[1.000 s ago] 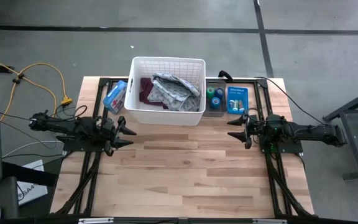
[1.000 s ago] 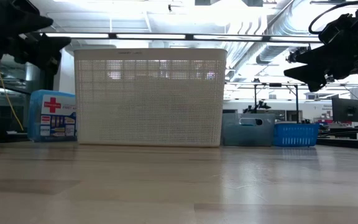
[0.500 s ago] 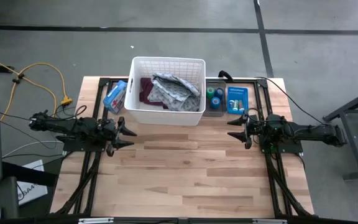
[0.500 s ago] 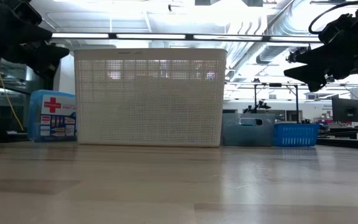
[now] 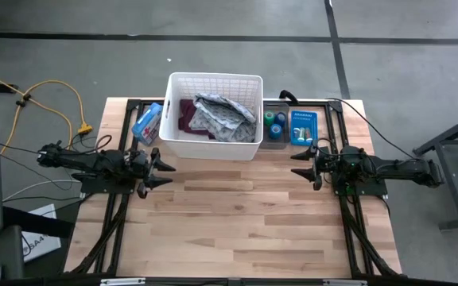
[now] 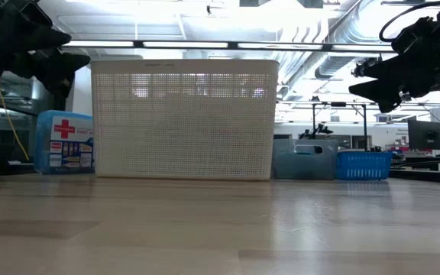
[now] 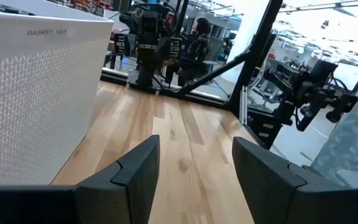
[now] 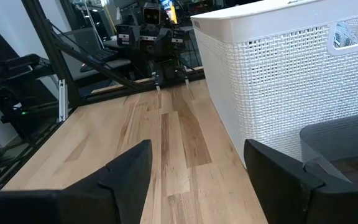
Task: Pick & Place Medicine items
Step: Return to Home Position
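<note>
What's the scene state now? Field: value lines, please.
left gripper: open, empty, raised over table by white basket front left corner
right gripper: open, empty, raised in front of blue bin
basket contents: purple cloth, grey patterned cloth
grey bin: green tape roll, blue tape roll inside
first-aid box: left of basket

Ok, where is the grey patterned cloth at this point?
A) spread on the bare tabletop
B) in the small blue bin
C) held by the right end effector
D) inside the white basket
D: the high view shows the grey patterned cloth lying inside the white basket beside the purple cloth, while the left end effector and right end effector hang open and empty over the table.
</note>
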Robot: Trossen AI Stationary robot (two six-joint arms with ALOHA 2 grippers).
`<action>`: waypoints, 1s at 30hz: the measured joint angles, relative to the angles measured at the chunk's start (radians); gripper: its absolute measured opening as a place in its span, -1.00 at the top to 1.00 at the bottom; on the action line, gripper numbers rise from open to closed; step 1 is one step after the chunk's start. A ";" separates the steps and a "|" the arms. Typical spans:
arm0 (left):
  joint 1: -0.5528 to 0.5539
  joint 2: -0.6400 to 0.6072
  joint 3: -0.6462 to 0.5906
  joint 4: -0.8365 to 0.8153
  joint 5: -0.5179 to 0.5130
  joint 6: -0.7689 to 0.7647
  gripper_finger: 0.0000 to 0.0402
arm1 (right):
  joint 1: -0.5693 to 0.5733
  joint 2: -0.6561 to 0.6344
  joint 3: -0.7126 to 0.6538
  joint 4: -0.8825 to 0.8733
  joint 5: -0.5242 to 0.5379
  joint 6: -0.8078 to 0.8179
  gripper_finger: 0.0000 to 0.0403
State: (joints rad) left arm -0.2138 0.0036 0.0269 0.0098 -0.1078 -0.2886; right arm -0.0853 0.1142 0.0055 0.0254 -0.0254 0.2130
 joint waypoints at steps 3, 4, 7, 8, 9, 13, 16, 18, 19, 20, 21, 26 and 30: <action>0.000 0.000 -0.017 0.016 -0.001 -0.012 0.03 | 0.000 0.000 0.000 0.000 0.000 0.000 -0.20; 0.000 0.000 -0.017 0.015 -0.001 -0.016 0.03 | 0.000 0.000 0.000 0.000 0.000 0.000 -0.20; 0.000 0.000 -0.018 0.008 0.000 -0.018 0.03 | 0.000 0.000 0.000 0.000 0.000 0.000 -0.20; 0.000 0.000 -0.018 0.008 0.001 -0.019 0.03 | 0.000 0.000 0.000 0.000 0.000 0.000 -0.20; 0.000 0.000 -0.018 0.008 0.003 -0.019 0.03 | 0.000 0.000 0.000 0.000 0.000 0.000 -0.20; 0.000 0.000 -0.019 0.005 0.033 -0.013 0.03 | 0.000 0.000 0.000 0.000 0.000 0.000 -0.20; 0.000 0.000 -0.019 0.003 0.048 -0.012 0.03 | 0.000 0.000 0.000 0.000 0.000 0.000 -0.20; 0.000 0.000 -0.019 0.003 0.048 -0.012 0.03 | 0.000 0.000 0.000 0.000 0.000 0.000 -0.20; 0.000 0.000 -0.019 0.003 0.048 -0.012 0.03 | 0.000 0.000 0.000 0.000 0.000 0.000 -0.20; 0.000 0.000 -0.019 0.003 0.048 -0.012 0.03 | 0.000 0.000 0.000 0.000 0.000 0.000 -0.20; 0.000 0.000 -0.019 0.003 0.048 -0.012 0.03 | 0.000 0.000 0.000 0.000 0.000 0.000 -0.20; 0.000 0.000 -0.020 0.004 0.048 -0.011 0.03 | 0.000 0.000 0.000 0.000 0.000 0.000 -0.20; 0.000 0.000 -0.020 0.005 0.048 -0.011 0.03 | 0.000 0.000 0.000 0.000 0.000 0.000 -0.20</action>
State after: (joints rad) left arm -0.2142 0.0036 0.0071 0.0147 -0.0597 -0.3000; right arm -0.0853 0.1142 0.0051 0.0257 -0.0254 0.2131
